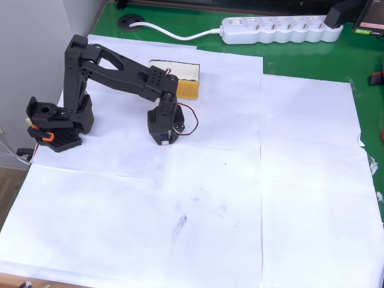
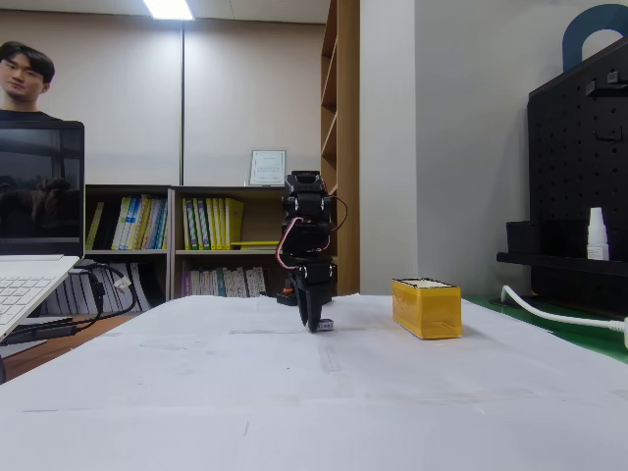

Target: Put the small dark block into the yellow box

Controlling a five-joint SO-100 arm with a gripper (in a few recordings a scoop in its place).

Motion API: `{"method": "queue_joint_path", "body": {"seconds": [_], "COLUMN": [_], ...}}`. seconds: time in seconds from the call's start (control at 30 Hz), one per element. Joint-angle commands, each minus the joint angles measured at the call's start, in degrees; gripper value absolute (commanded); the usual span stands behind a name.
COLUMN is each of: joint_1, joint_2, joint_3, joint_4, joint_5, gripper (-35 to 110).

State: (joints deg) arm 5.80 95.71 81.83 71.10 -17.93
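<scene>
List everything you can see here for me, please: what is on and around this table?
yellow box: one, yellow-orange sides with a pale inside, on the paper beside the arm.
small block: one, at the gripper's tip, down at the paper; colour too small to tell.
paper sheets: several, white, covering most of the table.
table: one, green, bare at the far and right edges.
power strip: one, white, with a white cable, at the table's far edge.
laptop: one, pale, open, at the left of the fixed view.
bookshelves: dark, against the back wall.
person: one, behind the laptop.
gripper: one, black, pointing down at the paper.
</scene>
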Motion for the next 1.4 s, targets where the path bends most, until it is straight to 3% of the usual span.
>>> {"method": "queue_joint_path", "body": {"seconds": [0.0, 0.3, 0.83, 1.37], "joint_1": [0.4, -2.4, -18.4, -24.3], "joint_2": [-6.6, -12.6, -23.6, -25.5], "joint_3": [4.7, 24.9, 55.6, 55.9], "joint_4": [4.0, 18.9, 33.8, 37.8], "joint_5": [0.0, 0.7, -7.5, -7.0], "gripper": [0, 0, 0, 0]}}
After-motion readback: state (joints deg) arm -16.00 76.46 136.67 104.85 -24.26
